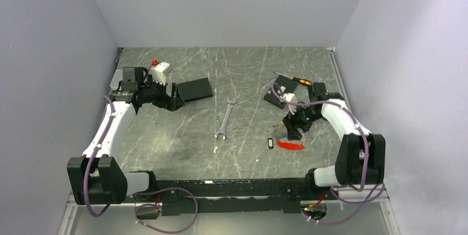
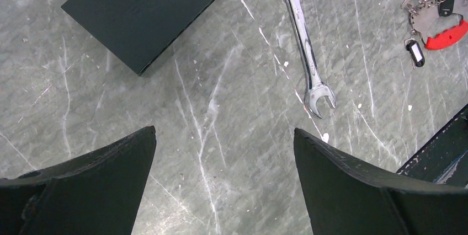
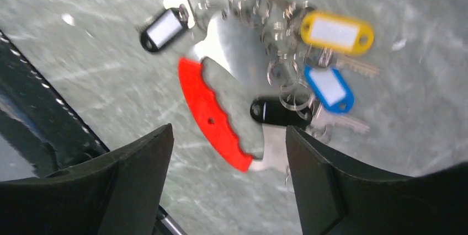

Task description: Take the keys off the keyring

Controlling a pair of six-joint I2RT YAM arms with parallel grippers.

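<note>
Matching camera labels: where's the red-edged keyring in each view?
Top external: the red-edged keyring lies lower right of centre, right of the wrench.
Left wrist: top right corner, again right of the wrench.
Right wrist: centre of frame.
Shared landmark: the black key tag with a white label, close beside the keyring in all three.

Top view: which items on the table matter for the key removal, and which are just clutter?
Job:
- keys
- keyring, red-edged, lying with the keys below the open right hand

Lying about:
- wrench
- black block
- screwdriver
</note>
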